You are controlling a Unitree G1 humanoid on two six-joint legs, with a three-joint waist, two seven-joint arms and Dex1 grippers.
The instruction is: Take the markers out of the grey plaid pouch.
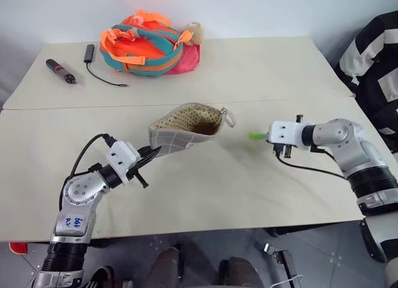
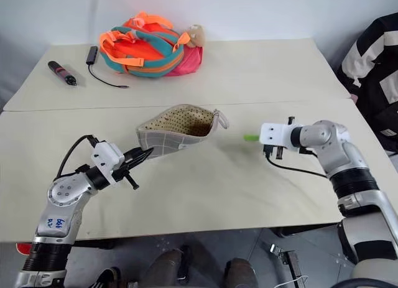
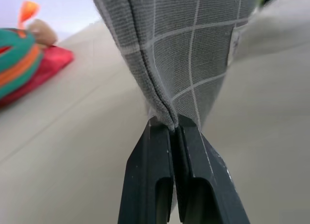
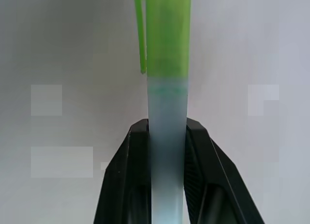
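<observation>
- The left gripper (image 3: 173,129) was closed tightly on a corner of the grey plaid pouch (image 1: 180,134); in the left wrist view its two black fingers (image 3: 150,175) pinched the fabric seam between them.
- The pouch was held up above the table (image 1: 205,188), tilted, with its open mouth turned up and toward the robot's right, so the tan dotted lining (image 1: 189,120) was visible inside.
- A small ring pull (image 1: 229,118) hung at the end of the pouch that was far from the left gripper.
- The right gripper (image 4: 167,132) held a green marker (image 4: 167,40); its fingers were narrow and pressed on the pale, whitish part of the marker, and the bright green cap with a clip pointed away from the gripper.
- In the head views, the green tip of this marker (image 1: 255,136) stood out from the right gripper to the side of the pouch, outside it and apart from it, above the table.
- I could not see whether another marker was inside the pouch.
- At the far side of the table lay an orange, teal and pink backpack (image 1: 149,44).
- Near the far left corner lay a thick black stick with a reddish band (image 1: 60,70), and beside it a small black device with a thin cable (image 1: 99,67).
</observation>
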